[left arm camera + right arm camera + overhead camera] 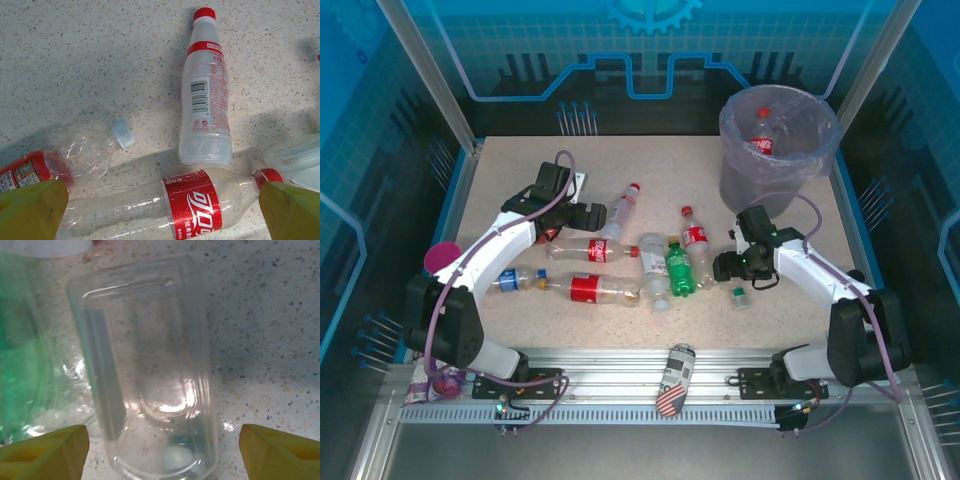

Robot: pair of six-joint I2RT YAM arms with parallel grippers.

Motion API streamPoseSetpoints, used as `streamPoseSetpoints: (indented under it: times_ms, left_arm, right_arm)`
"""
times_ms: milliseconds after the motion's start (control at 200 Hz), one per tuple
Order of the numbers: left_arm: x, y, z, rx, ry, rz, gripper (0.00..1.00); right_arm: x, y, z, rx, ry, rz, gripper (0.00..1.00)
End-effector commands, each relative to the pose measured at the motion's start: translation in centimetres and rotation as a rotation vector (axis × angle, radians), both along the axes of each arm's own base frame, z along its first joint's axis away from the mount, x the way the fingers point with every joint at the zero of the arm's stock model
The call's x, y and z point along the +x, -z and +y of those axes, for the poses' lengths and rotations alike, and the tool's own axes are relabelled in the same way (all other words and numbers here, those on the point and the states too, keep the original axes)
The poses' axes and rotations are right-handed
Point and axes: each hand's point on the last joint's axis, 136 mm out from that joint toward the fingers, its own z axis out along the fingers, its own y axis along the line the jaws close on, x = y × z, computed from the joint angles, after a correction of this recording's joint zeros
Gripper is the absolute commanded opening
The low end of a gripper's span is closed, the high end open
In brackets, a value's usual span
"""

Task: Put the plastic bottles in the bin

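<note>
Robot lab cell: blue printed enclosure walls (650,60), aluminium rail frame (620,370).

— Where is the tall round grey bin lined with a translucent lavender bag (748,190) placed?
— It is stood upright at the far right of the speckled surface (520,170). One clear red-capped bottle (761,132) is seen inside it.
— And the other clear plastic bottles?
— They are laid on their sides mid-surface. A white-bodied red-capped bottle (623,210) is angled near two red-labelled bottles (595,289), and a green bottle (679,267) is pressed beside a pale clear bottle (653,270).
</note>
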Motion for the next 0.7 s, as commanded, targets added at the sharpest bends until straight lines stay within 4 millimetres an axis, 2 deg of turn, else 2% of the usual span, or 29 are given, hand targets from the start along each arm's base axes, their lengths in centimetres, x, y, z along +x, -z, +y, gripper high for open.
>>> streamPoseSetpoints:
  times_ms: [0, 115, 280, 455, 695]
  left_arm:
    - [-0.1, -0.6, -0.4, 0.005, 0.026, -0.007, 0.99]
    - [-0.1, -0.7, -0.4, 0.005, 0.028, -0.009, 0.99]
    - [-0.1, -0.7, -0.4, 0.007, 0.029, -0.010, 0.99]
    - [-0.1, -0.8, -0.4, 0.006, 0.028, -0.013, 0.99]
    - [-0.2, -0.9, -0.3, 0.011, 0.029, -0.017, 0.99]
  right_arm:
    - [0.5, 0.9, 0.0, 0.034, 0.001, 0.000, 0.78]
    - [0.6, 1.3, 0.2, 0.060, -0.005, 0.026, 0.77]
    - [0.7, 2.2, -1.4, 0.043, 0.048, 0.077, 0.78]
    - [0.8, 3.0, -1.8, 0.030, 0.065, 0.121, 0.82]
    - [1.1, 3.1, -2.4, -0.004, 0.084, 0.119, 0.81]
